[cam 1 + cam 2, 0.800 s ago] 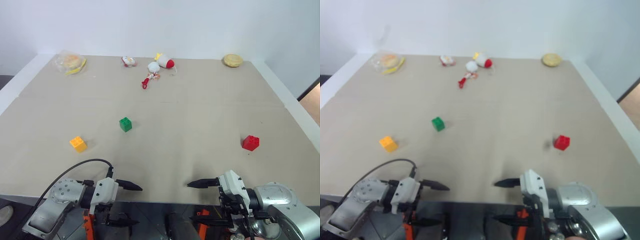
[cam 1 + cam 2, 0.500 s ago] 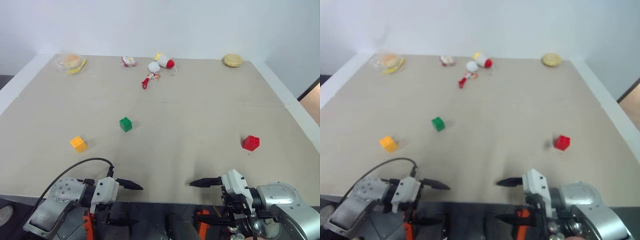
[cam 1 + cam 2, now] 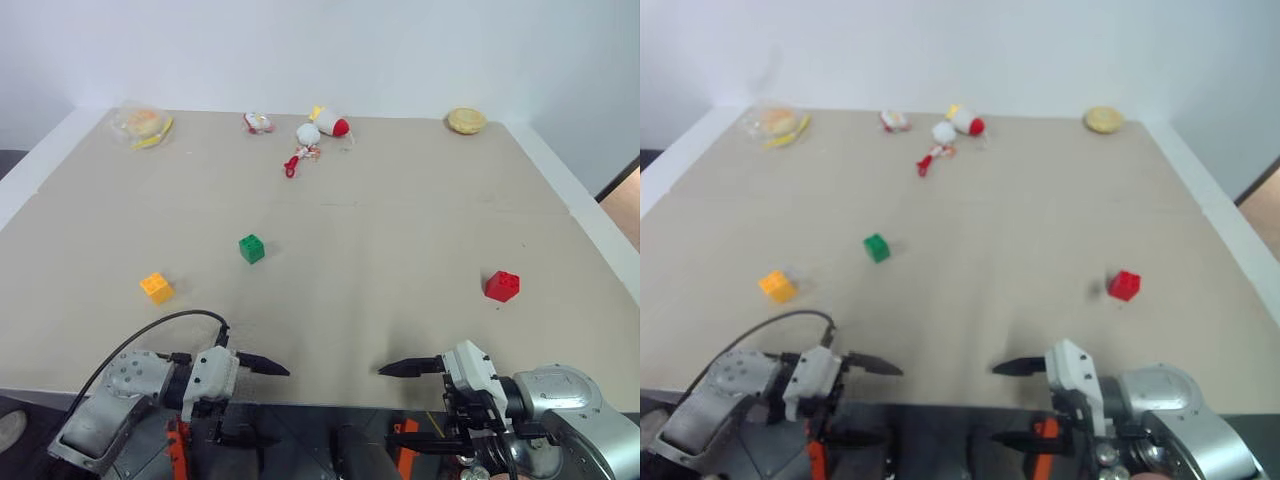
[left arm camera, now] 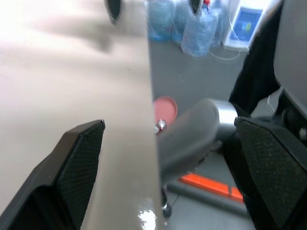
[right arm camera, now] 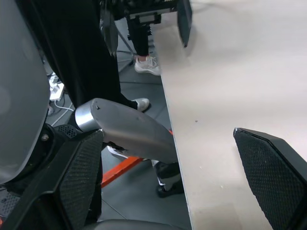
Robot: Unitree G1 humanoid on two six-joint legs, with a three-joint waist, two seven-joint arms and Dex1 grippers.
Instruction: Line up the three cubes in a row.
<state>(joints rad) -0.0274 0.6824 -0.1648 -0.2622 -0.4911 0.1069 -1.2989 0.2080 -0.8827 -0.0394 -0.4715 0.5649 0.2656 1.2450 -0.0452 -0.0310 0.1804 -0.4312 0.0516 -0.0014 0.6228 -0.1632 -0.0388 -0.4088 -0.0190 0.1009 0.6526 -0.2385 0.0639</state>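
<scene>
Three cubes lie apart on the beige table [image 3: 400,230]: the yellow-orange cube [image 3: 155,288] at the near left, the green cube [image 3: 251,248] a little farther in, and the red cube [image 3: 501,286] at the near right. My left gripper [image 3: 252,400] hangs at the table's near edge, open and empty, pointing right. Facing it, my right gripper [image 3: 392,403] is also open and empty. In each wrist view the table's edge runs between the spread fingers [image 4: 79,167] [image 5: 268,177]. Both grippers are well short of the cubes.
At the back of the table lie white-and-red plush toys [image 3: 322,127], a small toy [image 3: 258,122], a bagged bun [image 3: 143,123] at the left corner and a round yellowish food item [image 3: 466,120] at the right. A person's legs and shoe [image 5: 144,64] stand beside the table.
Both grippers have barely shifted at the near edge. The cubes lie where they were.
</scene>
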